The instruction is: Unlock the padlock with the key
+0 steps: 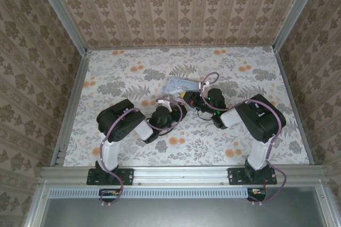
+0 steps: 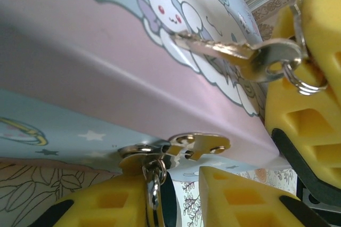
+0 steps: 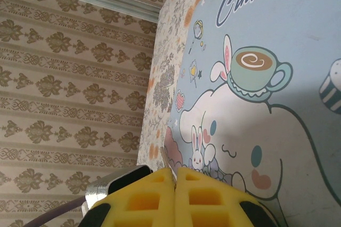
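Holding the key (image 2: 224, 50) is as far as the job has got. The right gripper (image 3: 175, 171) has its yellow pads pressed together. In the left wrist view the key juts out from it at the upper right of the frame, blade pointing left across the cartoon lid, with its key ring (image 2: 301, 80) hanging at the head.

The padlock (image 2: 167, 205) sits at the bottom centre of that same view. It is a small dark body with its thin shackle (image 2: 152, 181) threaded through the silvery hasp (image 2: 184, 146) on the edge of the tin (image 2: 80, 51). The left gripper (image 2: 184, 176) brackets it with jaws apart. The body lies against one pad, and a strip of patterned table (image 2: 187, 203) shows between it and the other, so I would not call it a firm pinch.

Key tip and padlock are well apart, and the keyhole is hidden. By my reading, lining up, inserting and turning are all left, and the shackle looks closed.

The tin, at the middle of the overhead view between the two arms, has its lid down; whatever is inside cannot be seen
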